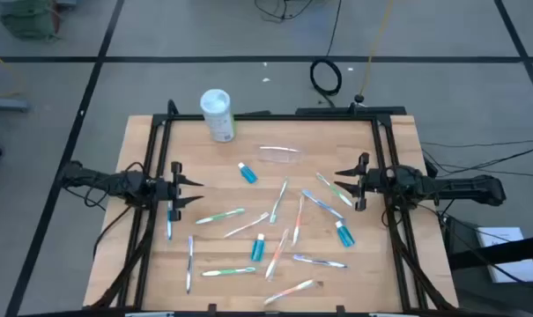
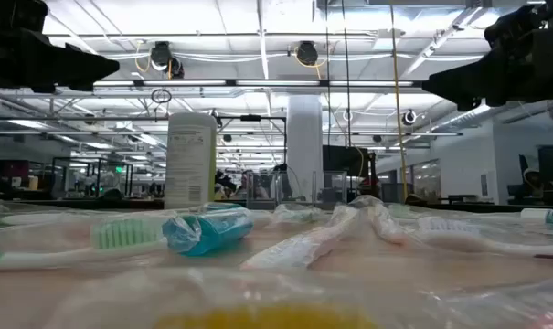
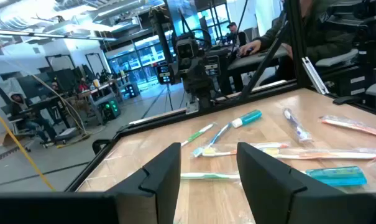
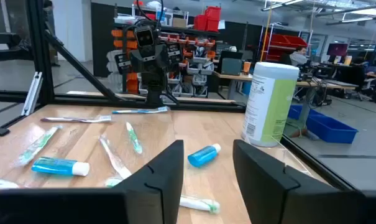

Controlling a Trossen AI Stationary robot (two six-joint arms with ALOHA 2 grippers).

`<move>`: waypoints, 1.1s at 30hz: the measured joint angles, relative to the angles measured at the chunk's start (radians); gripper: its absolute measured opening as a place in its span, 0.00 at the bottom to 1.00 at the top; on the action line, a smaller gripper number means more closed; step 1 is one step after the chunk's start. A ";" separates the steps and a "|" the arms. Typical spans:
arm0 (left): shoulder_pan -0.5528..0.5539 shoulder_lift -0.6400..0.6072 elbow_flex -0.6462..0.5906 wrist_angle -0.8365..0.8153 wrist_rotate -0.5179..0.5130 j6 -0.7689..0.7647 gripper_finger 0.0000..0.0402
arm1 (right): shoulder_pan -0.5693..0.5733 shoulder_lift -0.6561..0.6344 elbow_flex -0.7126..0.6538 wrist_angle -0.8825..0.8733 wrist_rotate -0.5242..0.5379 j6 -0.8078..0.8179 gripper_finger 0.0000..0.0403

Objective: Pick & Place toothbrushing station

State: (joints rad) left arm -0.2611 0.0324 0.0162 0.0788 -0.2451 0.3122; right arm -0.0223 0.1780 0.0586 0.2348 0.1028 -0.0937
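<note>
Left gripper (image 1: 191, 187) parked at the table's left edge, fingers spread apart, gripping nothing; gap between the dark fingers (image 3: 166, 177) plain in the left wrist view. Right gripper (image 1: 344, 182) mirrored at the right edge, likewise released and empty, fingers (image 4: 262, 174) parted in its own wrist view.

Between the two, toothbrushes (image 1: 222, 215) scattered flat across the wooden table (image 1: 143, 141), most in clear wrappers, lying at all angles over the middle and near half. One more toothbrush (image 1: 169, 225) just below the left gripper, another toothbrush (image 1: 189, 264) near the front left. Three blue toothpaste tubes among them: one tube (image 1: 247, 173) toward the far side, a second tube (image 1: 258, 248) near the middle front, a third tube (image 1: 344, 232) close under the right gripper.

Clear plastic item at the far middle, faint against the wood, possibly flattened; hard to say from above. White canister (image 1: 218, 114) upright at the far left corner, well apart from the brushes, tall behind a tube in the low view (image 2: 190, 160).
</note>
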 joint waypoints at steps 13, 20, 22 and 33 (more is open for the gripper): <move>0.000 0.000 0.000 0.000 0.000 0.007 0.40 | 0.000 0.000 0.000 0.000 0.000 0.000 0.32; 0.000 0.000 0.000 0.081 0.000 -0.009 0.40 | 0.000 0.000 0.000 0.000 0.000 0.000 0.32; 0.000 0.000 0.000 0.085 0.000 -0.009 0.40 | 0.000 0.000 0.000 0.000 0.000 0.000 0.32; 0.000 0.000 0.000 0.126 -0.009 -0.022 0.40 | 0.000 0.000 0.000 0.003 0.000 -0.012 0.32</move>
State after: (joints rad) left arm -0.2607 0.0322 0.0166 0.2044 -0.2542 0.2904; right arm -0.0225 0.1780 0.0586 0.2381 0.1028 -0.1058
